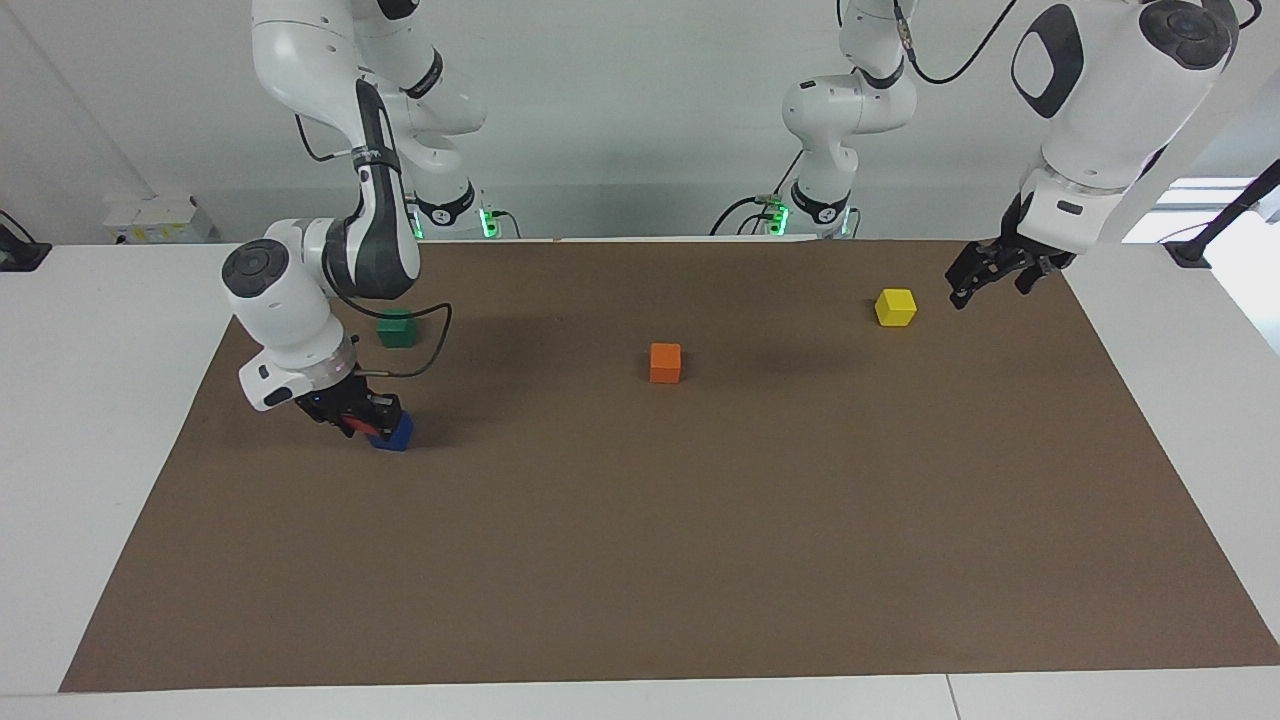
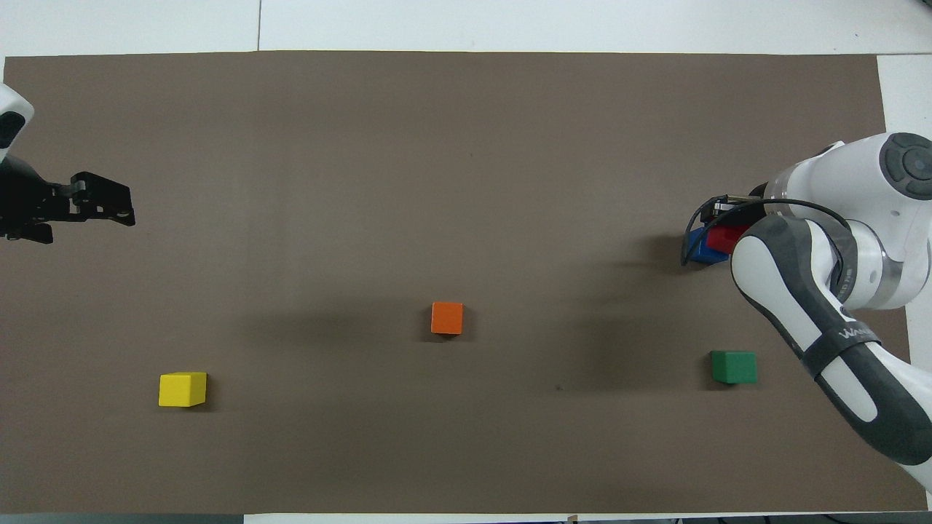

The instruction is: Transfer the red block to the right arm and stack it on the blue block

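In the facing view, the red block (image 1: pixel 352 430) is being grasped by the clenched right gripper (image 1: pixel 358 424) just over the blue block (image 1: pixel 394 432), toward the right arm's end of the desk (image 1: pixel 100 400). The left gripper (image 1: pixel 985 280) is being held released beside the yellow block (image 1: pixel 895 307).

In the overhead view, the red block (image 2: pixel 725 238) is being shown overlapping the blue block (image 2: pixel 700 247); whether they touch cannot be told. The left gripper (image 2: pixel 109 207) is being held over the mat's (image 2: pixel 437 145) edge.

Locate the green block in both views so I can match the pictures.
Facing view: the green block sits high up toward the picture's left edge, partly hidden by the right arm's cable.
Overhead view: the green block lies low down toward the picture's right edge, in plain sight.
Shared landmark: the orange block near the mat's middle in both.
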`<state>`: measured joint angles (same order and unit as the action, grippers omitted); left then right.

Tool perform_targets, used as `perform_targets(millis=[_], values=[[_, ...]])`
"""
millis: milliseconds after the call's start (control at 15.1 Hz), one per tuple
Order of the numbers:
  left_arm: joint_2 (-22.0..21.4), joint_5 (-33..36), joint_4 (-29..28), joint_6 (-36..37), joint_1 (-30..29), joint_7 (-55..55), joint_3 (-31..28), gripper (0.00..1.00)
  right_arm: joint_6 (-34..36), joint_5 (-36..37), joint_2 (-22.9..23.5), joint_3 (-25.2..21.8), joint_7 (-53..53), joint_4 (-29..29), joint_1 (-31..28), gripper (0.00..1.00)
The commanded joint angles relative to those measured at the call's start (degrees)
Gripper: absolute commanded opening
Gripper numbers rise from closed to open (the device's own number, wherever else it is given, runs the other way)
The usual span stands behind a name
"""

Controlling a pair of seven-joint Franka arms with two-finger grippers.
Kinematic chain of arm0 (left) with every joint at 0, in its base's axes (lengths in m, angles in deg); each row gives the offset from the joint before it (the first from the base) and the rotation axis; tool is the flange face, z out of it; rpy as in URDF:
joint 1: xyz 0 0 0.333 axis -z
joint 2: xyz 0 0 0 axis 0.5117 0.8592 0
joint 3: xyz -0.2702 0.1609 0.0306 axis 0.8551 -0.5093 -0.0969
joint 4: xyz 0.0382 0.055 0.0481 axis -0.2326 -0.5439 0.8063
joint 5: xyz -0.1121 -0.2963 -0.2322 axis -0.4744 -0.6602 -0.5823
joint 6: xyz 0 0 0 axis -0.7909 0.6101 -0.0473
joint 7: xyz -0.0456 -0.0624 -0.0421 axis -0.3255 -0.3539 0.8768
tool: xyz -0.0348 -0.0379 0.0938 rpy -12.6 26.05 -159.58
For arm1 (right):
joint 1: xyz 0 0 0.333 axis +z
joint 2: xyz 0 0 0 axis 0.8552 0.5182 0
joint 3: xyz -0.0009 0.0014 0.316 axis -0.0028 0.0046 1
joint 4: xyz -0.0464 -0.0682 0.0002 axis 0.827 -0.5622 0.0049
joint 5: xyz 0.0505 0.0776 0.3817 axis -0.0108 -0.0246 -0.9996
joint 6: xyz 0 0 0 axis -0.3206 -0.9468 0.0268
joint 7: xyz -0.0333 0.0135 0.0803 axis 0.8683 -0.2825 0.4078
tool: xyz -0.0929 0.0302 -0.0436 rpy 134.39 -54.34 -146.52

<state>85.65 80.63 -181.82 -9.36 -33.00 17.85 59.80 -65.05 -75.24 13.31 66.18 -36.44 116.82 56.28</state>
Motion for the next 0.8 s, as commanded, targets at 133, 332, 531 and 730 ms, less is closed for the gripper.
perform_targets(millis=[133, 332, 531, 730], values=[[-1.7, -1.0, -0.2, 0.0, 0.6, 0.5, -1.2, 1.00, -1.3, 0.7, -0.2, 0.3, 0.0, 1.2, -0.1, 0.00], [-1.6, -1.0, -0.2, -0.1, 0.6, 0.7, -1.1, 1.00, -1.3, 0.7, 0.0, 0.3, -0.1, 1.3, -0.1, 0.00], [-1.6, -1.0, 0.0, -0.3, 0.6, 0.5, -1.3, 1.00, -2.3, 0.7, 0.6, 0.3, -0.1, 1.3, -0.1, 0.00], [-1.9, -1.0, -0.2, -0.5, 0.6, 0.5, -1.0, 1.00, -2.6, 0.7, 1.1, 0.3, -0.1, 1.3, -0.1, 0.00]])
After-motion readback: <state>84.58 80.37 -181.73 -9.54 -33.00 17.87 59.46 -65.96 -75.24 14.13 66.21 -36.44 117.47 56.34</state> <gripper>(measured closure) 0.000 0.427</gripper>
